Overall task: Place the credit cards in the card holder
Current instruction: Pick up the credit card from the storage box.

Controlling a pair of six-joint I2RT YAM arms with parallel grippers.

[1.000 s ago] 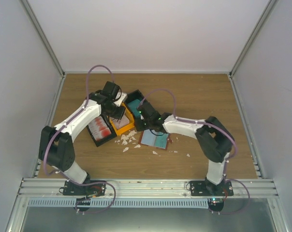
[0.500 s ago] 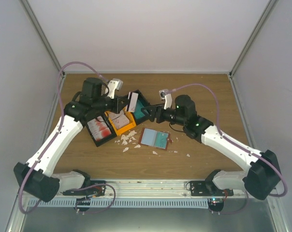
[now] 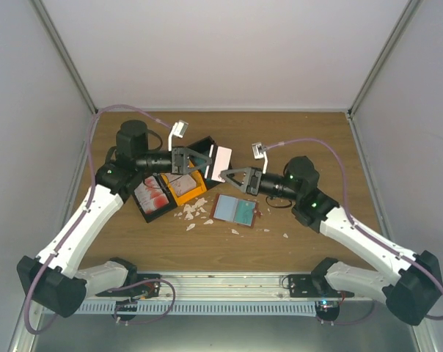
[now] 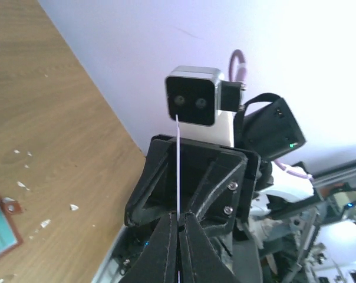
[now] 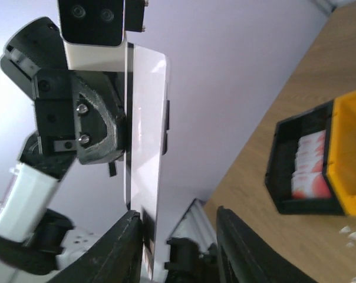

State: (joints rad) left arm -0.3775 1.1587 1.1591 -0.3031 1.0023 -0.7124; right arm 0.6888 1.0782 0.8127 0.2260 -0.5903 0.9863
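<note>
Lab test cell: white panels [image 3: 221, 51], alu rails [image 3: 221, 282].

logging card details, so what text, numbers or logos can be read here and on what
None readable in any view.
white card: pale face, nothing legible.
red-marked cards in the black bin: marks too blurred.
teal cards in the card holder: faint lines, too small.

Wooden table [image 3: 317, 132] within plain white walls [image 3: 229, 51], aluminium rail [image 3: 221, 282] in front
</note>
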